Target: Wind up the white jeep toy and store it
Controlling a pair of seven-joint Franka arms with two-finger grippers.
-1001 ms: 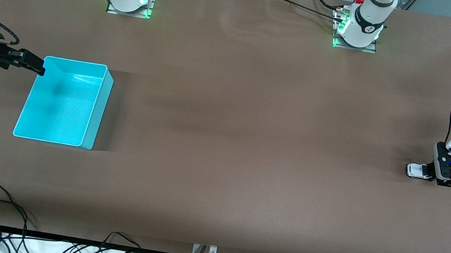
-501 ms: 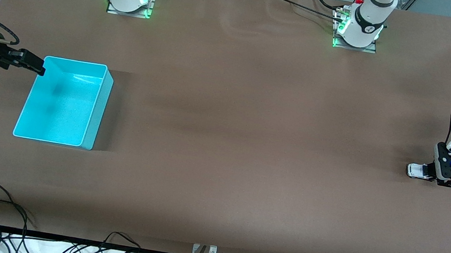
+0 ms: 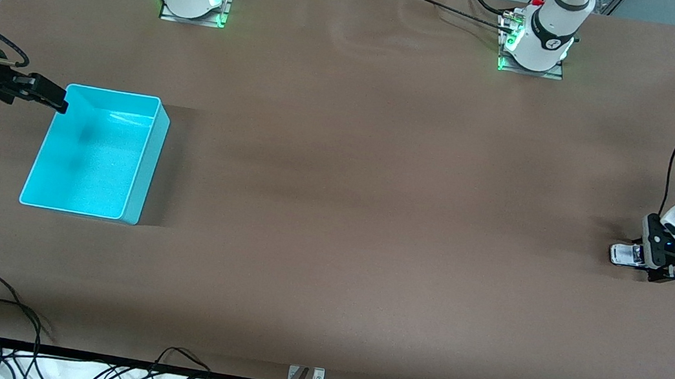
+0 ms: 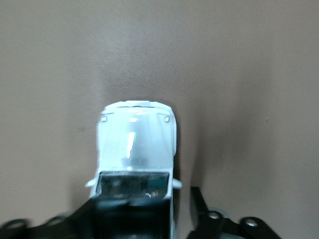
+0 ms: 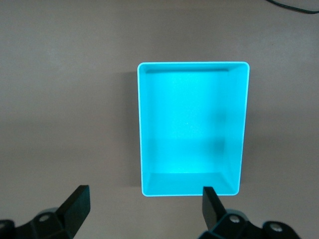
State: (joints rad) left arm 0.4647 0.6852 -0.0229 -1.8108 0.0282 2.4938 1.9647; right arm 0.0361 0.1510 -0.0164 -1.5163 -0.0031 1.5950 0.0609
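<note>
We see the white jeep toy (image 3: pixel 625 254) on the table (image 3: pixel 377 188) at the left arm's end, well apart from the cyan bin (image 3: pixel 141 170). The left gripper (image 3: pixel 647 256) stands around it with fingers spread, one finger (image 4: pixel 202 209) apart from the toy in the left wrist view. The right gripper (image 3: pixel 52 100) waits with fingers wide apart over the bin's edge.

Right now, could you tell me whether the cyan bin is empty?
Empty: the cyan bin shows only its bare floor in the right wrist view; the white jeep toy sits on the table.

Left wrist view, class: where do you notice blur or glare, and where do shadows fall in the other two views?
Left wrist view: the white jeep toy looks soft, with glare on its hood. Right wrist view: a dark shadow patch lies inside the cyan bin. Front view: a shadow lies on the table beside the bin.
</note>
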